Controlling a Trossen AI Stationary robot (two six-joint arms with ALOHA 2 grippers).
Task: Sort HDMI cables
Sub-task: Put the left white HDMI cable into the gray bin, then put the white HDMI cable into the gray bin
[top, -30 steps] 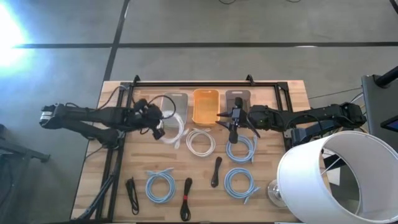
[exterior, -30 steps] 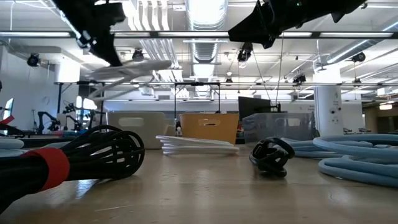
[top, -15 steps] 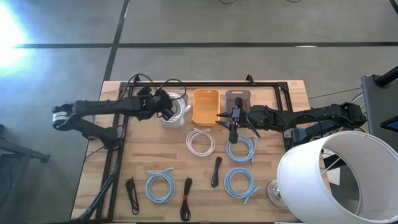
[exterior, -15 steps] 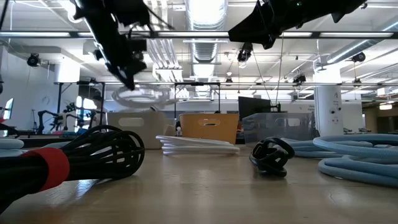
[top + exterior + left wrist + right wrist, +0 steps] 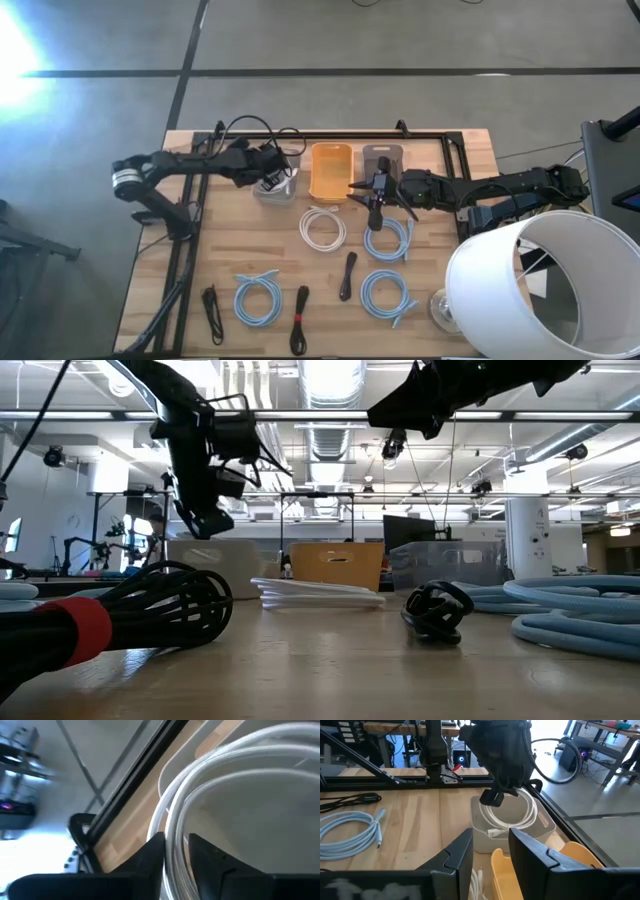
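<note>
Left gripper (image 5: pixel 272 172) hangs over the clear tray (image 5: pixel 262 192) at the far left of the tray row; its jaws stand slightly apart around a strand of the white coil (image 5: pixel 220 785), which lies in that tray. Whether the fingers (image 5: pixel 150 855) press the strand cannot be told. Right gripper (image 5: pixel 376 200) hovers near the grey tray (image 5: pixel 381 154), jaws apart and empty, just above a blue coil (image 5: pixel 388 238). The orange tray (image 5: pixel 330 172) sits between the other two. A second white coil (image 5: pixel 322 228) lies near the orange tray. Two more blue coils and three black bundles (image 5: pixel 346 275) lie across the near half of the table (image 5: pixel 470 140).
</note>
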